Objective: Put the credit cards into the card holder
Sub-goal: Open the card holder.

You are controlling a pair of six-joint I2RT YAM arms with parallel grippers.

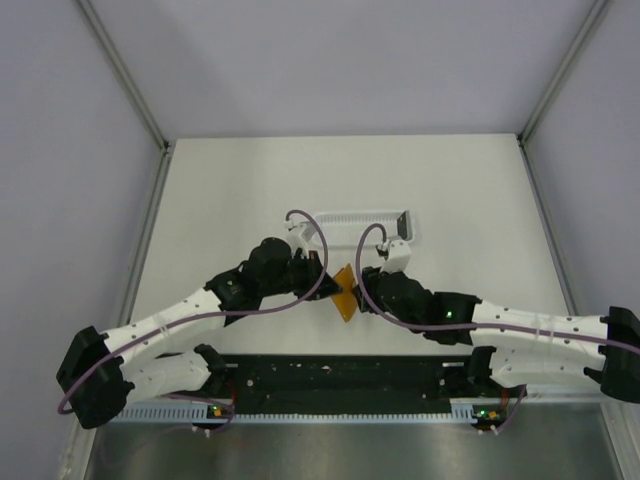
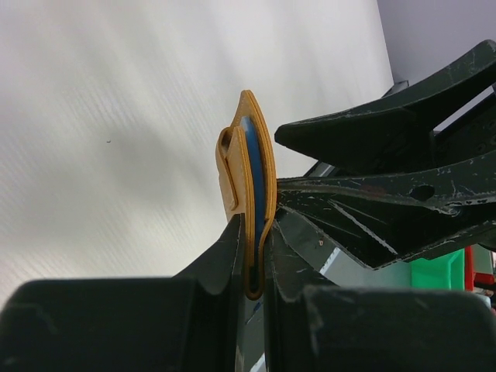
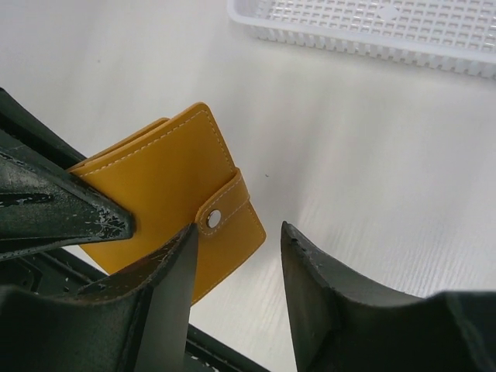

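Your left gripper [image 2: 254, 240] is clamped on one edge of the card holder [image 3: 167, 178], holding it at the centre of the overhead view, edge-on and snapped closed. Your right gripper [image 3: 239, 240] faces it with its jaws apart and nothing between them. The white tray [image 3: 372, 27] lies near the centre, just behind the grippers, and a dark card [image 1: 401, 226] seems to stand in it. The snap tab [image 3: 221, 209] shows in the left part of the right gripper's gap, so you would likely need to shift left.
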